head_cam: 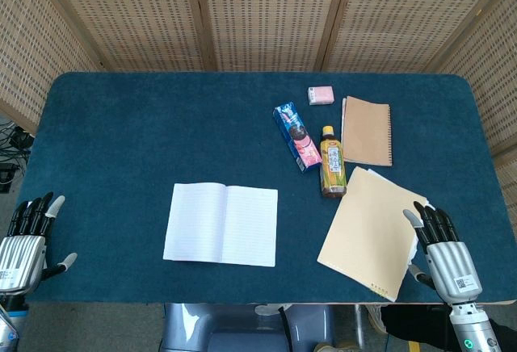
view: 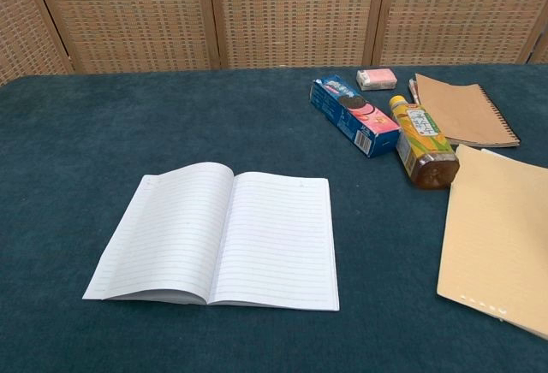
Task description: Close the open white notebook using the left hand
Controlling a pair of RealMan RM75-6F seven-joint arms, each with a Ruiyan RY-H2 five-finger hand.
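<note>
A white notebook (head_cam: 221, 224) was laid open and flat, lined pages up, on the near middle of a blue-carpeted surface (head_cam: 145, 134), apart from everything else, so either page could be reached and folded over the spine. The left hand (head_cam: 28, 235) was held off the surface's near left corner, fingers spread and holding nothing, well apart from the notebook. The right hand (head_cam: 440, 243) was likewise held empty, fingers extended, beside a tan folder (head_cam: 367, 231). A bottle (head_cam: 331, 162), a snack box (head_cam: 296, 136), a pink eraser (head_cam: 321, 95) and a brown spiral notebook (head_cam: 367, 130) were grouped at the far right. The closing appeared not yet begun.
</note>
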